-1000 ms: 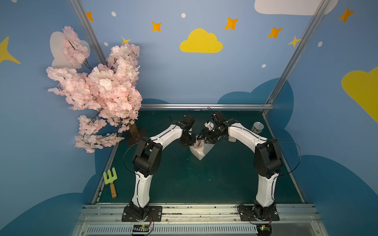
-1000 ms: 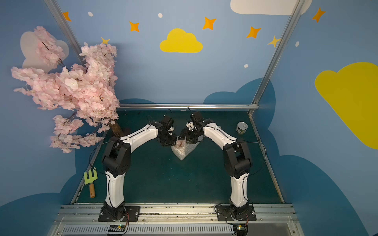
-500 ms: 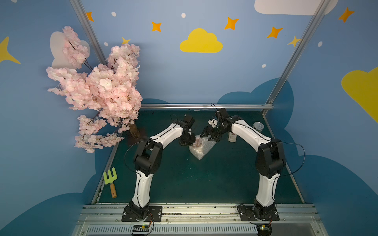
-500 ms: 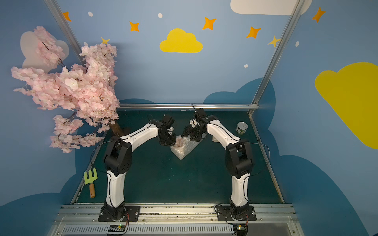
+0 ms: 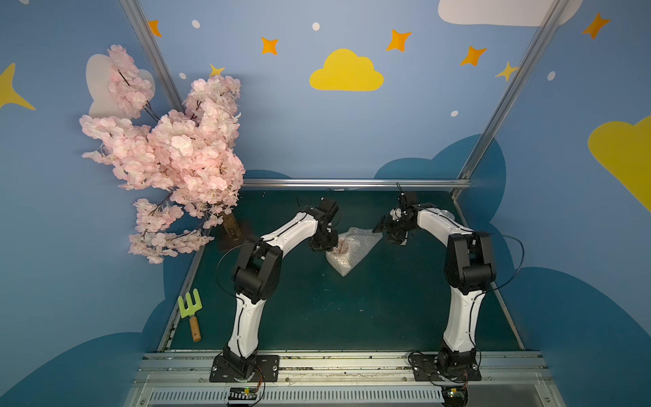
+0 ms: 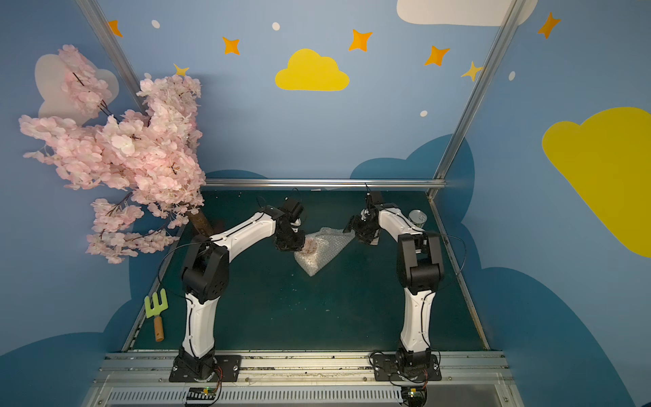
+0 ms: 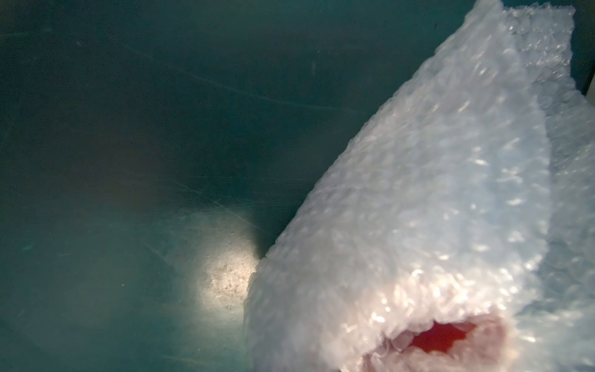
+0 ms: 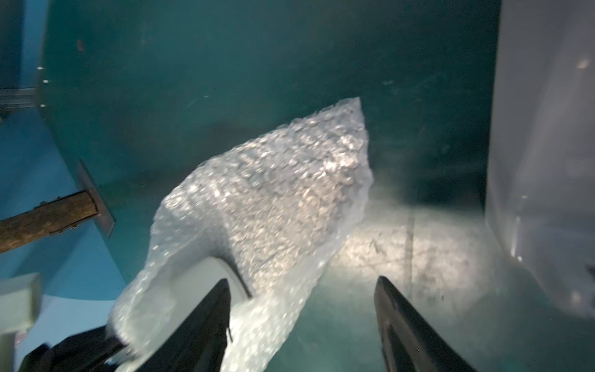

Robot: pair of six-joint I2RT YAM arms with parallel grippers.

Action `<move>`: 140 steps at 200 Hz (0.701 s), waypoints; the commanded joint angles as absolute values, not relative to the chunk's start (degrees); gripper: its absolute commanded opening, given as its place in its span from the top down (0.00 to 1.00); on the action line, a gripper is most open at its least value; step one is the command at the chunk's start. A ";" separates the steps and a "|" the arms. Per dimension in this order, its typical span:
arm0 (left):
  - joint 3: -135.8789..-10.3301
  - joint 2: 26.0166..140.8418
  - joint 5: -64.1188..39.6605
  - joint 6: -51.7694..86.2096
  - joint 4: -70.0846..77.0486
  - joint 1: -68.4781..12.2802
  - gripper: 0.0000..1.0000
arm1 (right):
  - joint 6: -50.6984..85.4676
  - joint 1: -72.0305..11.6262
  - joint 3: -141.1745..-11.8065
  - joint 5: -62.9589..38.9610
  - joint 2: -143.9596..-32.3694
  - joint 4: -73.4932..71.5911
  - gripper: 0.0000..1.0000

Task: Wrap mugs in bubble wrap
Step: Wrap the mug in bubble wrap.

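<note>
The bubble wrap (image 5: 347,252) lies bunched round the mug (image 5: 341,245) on the green table, in both top views. The mug's red inside (image 7: 441,338) shows through a gap in the bubble wrap (image 7: 434,193) in the left wrist view. My left gripper (image 5: 326,245) presses into the bundle's left side, shut on the wrap; its fingers are hidden. My right gripper (image 5: 382,229) hovers at the wrap's right corner, open. Its two dark fingers (image 8: 222,296) stand wide apart around the gripper's gap (image 8: 302,290), with the wrap's edge (image 8: 273,199) beside one finger.
A silver can (image 6: 418,216) stands behind the right arm near the back right corner. The blossom tree's trunk (image 5: 229,225) stands at the back left. A green hand fork (image 5: 190,310) lies at the table's left edge. A metal rail (image 5: 352,183) bounds the back.
My right gripper has drawn back to the right from the bundle and opened wider. The wrap's right corner now lies spread out. The left gripper stays put.
</note>
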State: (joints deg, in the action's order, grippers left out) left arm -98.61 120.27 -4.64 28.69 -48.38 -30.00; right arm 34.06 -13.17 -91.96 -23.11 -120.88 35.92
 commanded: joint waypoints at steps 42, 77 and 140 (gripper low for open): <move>-99.35 123.26 -4.00 27.97 -50.97 -30.65 0.90 | 34.04 -12.35 -98.27 -19.20 -128.32 35.24 0.33; -99.58 123.31 -3.87 27.93 -51.15 -30.74 0.90 | 34.63 -11.80 -99.05 -19.21 -130.21 32.92 0.45; -99.63 123.45 -3.43 27.95 -51.42 -31.09 0.90 | 34.79 -11.90 -98.79 -22.37 -131.05 31.15 0.63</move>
